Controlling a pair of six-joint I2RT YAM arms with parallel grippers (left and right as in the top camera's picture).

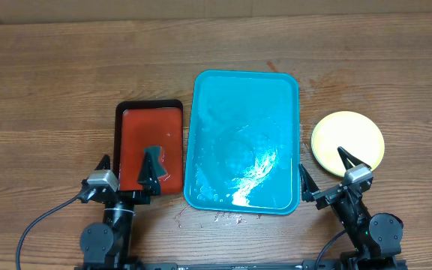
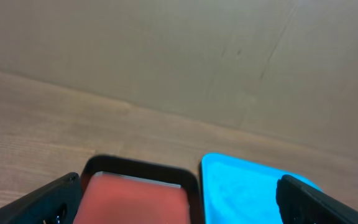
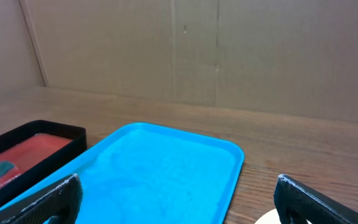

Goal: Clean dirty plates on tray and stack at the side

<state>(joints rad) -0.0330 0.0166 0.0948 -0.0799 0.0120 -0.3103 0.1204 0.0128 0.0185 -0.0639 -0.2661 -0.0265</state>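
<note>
The turquoise tray lies in the middle of the table with nothing on it; its floor glistens. A pale yellow plate rests on the wood to the right of the tray; whether other plates lie under it cannot be told. My right gripper hovers open at the front right, between tray and plate, holding nothing. In the right wrist view the tray fills the gap between the fingers. My left gripper stands open over the near end of the red tray, empty.
A red tray with a black rim sits left of the turquoise tray, with a dark green pad lying on it. Small reddish specks dot the wood in front of the turquoise tray. A cardboard wall backs the table.
</note>
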